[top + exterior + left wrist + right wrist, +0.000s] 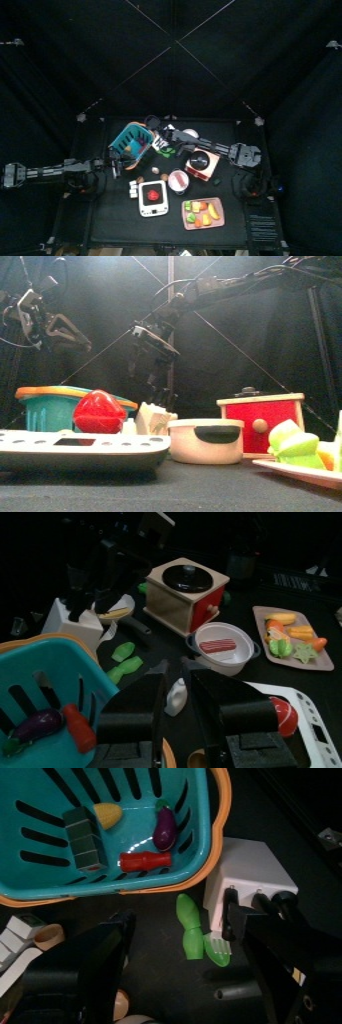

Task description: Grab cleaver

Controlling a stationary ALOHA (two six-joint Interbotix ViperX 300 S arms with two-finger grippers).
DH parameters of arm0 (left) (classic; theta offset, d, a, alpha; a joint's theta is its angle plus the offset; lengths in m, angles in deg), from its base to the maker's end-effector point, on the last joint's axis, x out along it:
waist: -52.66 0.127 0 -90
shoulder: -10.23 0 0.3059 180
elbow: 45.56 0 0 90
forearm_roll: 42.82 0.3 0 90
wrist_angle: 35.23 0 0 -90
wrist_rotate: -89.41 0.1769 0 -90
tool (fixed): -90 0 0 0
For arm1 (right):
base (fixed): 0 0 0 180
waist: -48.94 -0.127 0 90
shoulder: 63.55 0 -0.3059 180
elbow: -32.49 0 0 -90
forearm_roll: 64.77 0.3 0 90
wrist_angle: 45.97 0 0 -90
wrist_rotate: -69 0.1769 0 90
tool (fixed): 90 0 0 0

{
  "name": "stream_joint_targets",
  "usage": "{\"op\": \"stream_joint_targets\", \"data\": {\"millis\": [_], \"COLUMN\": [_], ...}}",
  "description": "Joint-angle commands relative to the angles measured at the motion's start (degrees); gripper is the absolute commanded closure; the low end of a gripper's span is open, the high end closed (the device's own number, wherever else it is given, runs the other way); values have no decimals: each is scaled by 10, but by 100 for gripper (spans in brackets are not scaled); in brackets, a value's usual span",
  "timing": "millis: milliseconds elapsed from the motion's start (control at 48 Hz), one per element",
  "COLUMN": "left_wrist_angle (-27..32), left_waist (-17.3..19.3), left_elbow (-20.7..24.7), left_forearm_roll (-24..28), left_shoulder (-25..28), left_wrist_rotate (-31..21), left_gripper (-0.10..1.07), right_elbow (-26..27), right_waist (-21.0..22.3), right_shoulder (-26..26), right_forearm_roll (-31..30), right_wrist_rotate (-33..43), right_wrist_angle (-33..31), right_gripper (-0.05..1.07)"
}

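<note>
Right pincer (181, 963) is hanging with its jaws spread wide and nothing between them. It is looking down on the white knife block (254, 873), just ahead of one jaw. The cleaver is probably sitting among the dark handles (245, 901) in that block, though which one cannot be told. A good grab is calling for jaws squared across a single handle, then a pull along its slot. The teal basket (201, 863) is crowding the block's side and a green pod (191, 928) is lying ahead, leaving open room only above. Left pincer (187, 717) is resting, jaws apart, well away.

Glossy plastic basket (120, 828); matt white knife block (254, 873); smooth red-painted grinder (187, 594).
</note>
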Motion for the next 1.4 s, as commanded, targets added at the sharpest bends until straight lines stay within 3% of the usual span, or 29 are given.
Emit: {"op": "stream_joint_targets", "data": {"millis": [0, 229, 583, 1375], "left_wrist_angle": [-4, -4, -6, -6], "left_waist": [4, 6, 13, 19], "left_elbow": [8, 5, 5, 3], "left_forearm_roll": [1, 1, 4, 6], "left_shoulder": [1, 1, 1, 1], "left_wrist_rotate": [2, 1, 3, 2], "left_gripper": [35, 35, 35, 35], "right_elbow": [2, -58, -113, -127], "right_waist": [1, -17, -15, -4], "right_shoulder": [-35, -60, -77, -69], "right_forearm_roll": [-16, -112, -104, -117], "right_wrist_rotate": [20, 111, 134, 136], "right_wrist_angle": [7, 34, 99, 120], "right_gripper": [1, 1, 1, 1]}}
